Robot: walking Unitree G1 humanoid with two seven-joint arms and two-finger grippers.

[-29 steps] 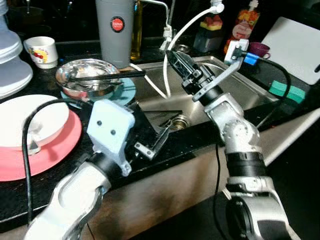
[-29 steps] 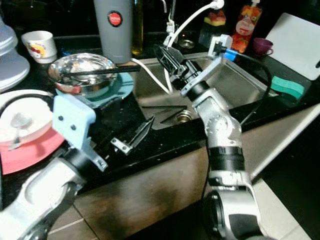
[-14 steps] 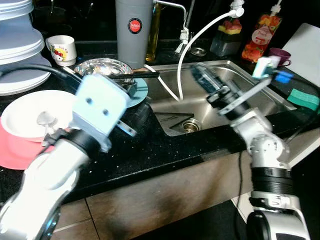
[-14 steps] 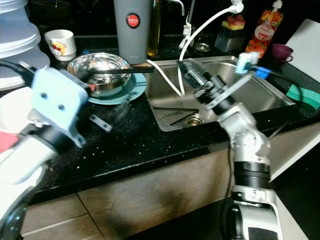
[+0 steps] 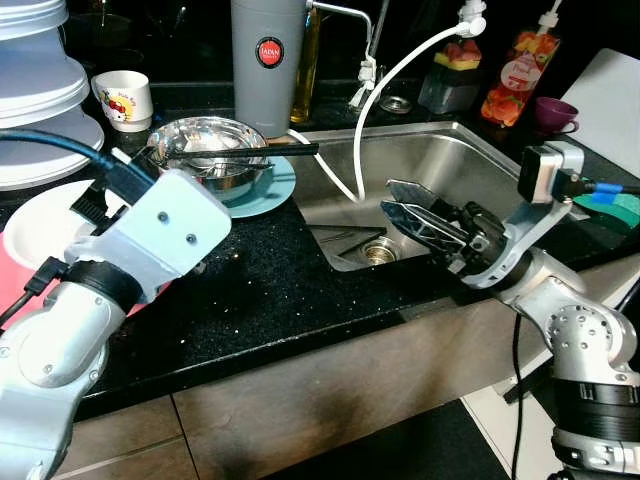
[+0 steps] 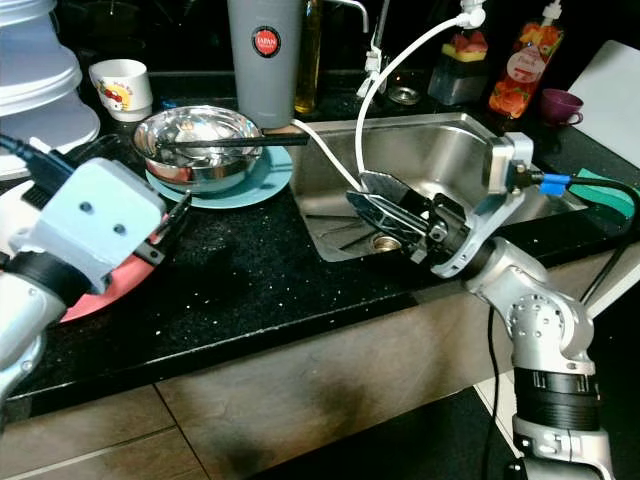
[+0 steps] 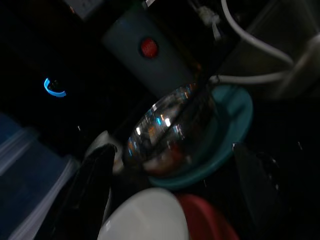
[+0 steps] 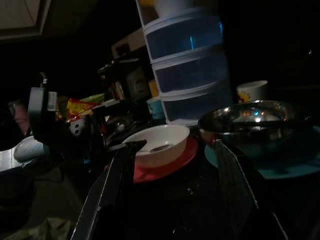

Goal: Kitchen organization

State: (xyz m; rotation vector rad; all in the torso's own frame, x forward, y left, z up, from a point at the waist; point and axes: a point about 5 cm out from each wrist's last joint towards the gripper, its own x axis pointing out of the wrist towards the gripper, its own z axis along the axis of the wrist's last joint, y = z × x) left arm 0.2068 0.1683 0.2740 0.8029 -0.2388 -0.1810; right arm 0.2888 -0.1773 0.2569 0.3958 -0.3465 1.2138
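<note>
A steel bowl sits on a teal plate with black chopsticks laid across it. A white bowl rests on a red plate at the left. My left gripper hovers open over the counter beside the red plate, aimed at the steel bowl; nothing is between its fingers. My right gripper is open and holds nothing, high over the front of the sink, pointing left toward the bowls.
A grey tumbler, a mug and stacked plastic containers stand at the back. A white hose hangs into the sink. A sauce bottle, purple cup, green sponge and white board are at the right.
My right gripper has moved toward the front of the sink, still high above it, and turned to point left. My left arm has pulled back left toward the red plate.
</note>
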